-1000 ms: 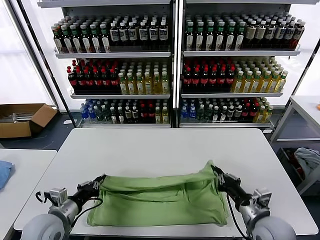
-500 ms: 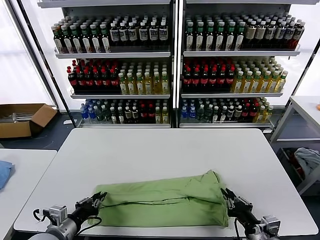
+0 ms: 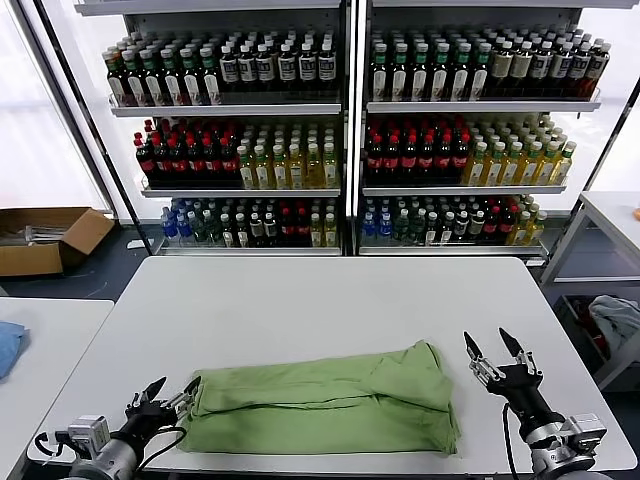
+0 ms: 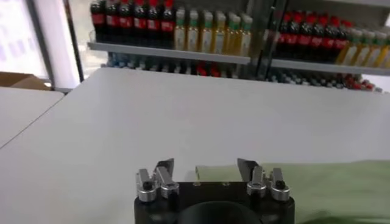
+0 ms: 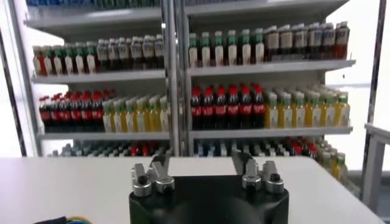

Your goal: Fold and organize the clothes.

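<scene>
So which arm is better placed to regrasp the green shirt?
Left, probably. The open left end effector sits right at the green shirt's edge; the open right end effector stands clear of it.

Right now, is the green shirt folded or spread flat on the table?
Folded. The green shirt lies as a doubled band across the white table, with an overlapping edge along its length; no sleeves are spread out. Neither hand touches it.

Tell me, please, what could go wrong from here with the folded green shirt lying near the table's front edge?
The light green soft cotton shirt lies folded close to the white table's front edge, so a careless pull toward the robot might drag it off. The open left claw sits right beside the shirt's end and could snag the fabric and undo the fold. The open right claw stands clear of it, so it may miss the edge on regrasping.
</scene>
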Available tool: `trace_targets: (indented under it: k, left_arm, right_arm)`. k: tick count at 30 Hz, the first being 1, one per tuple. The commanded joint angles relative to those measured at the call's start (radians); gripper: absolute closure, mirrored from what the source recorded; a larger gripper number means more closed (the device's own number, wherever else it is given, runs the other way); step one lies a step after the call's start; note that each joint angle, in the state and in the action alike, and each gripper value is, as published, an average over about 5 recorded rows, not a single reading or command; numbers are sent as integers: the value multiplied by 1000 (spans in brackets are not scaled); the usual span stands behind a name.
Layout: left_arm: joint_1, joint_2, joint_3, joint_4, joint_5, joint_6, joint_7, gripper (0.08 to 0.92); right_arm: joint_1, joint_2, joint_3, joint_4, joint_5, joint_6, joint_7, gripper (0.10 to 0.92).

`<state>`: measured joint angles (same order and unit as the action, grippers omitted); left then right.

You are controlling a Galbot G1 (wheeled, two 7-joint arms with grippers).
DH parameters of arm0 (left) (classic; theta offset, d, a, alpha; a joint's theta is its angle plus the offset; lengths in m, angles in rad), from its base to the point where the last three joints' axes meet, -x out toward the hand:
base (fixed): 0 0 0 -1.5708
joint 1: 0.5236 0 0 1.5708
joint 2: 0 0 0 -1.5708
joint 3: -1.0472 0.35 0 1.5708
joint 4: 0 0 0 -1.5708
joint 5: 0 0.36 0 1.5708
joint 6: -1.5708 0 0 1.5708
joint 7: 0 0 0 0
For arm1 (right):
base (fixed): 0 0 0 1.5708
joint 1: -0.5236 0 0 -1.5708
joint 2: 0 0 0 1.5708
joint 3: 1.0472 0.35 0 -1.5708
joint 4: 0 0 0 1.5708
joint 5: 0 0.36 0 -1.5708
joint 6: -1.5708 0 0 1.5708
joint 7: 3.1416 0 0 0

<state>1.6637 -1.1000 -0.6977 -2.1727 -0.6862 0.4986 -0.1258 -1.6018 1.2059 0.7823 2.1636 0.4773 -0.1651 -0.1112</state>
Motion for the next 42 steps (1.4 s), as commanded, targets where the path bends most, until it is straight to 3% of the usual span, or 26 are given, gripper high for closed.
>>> trace_targets:
  k: [1, 7, 14, 32, 38, 42]
  left_arm:
    - [11, -180, 87, 25, 40, -57, -102, 246]
    - [6, -199, 124, 50, 96, -59, -113, 179]
    - [5, -200, 144, 71, 124, -62, -122, 221]
    - [21, -198, 157, 86, 161, -116, -107, 731]
    - [9, -154, -25, 82, 42, -125, -86, 887]
    - [-24, -78, -220, 108, -27, -119, -48, 908]
  right_arm:
    - [21, 13, 25, 10, 26, 53, -13, 228]
    - [9, 16, 14, 41, 27, 39, -4, 203]
    - [4, 2, 10, 72, 28, 30, 4, 203]
    - [22, 8, 27, 55, 128, -38, 60, 203]
    - [44, 0, 113, -2, 151, -48, 74, 203]
    - [50, -7, 158, -31, 169, -53, 81, 203]
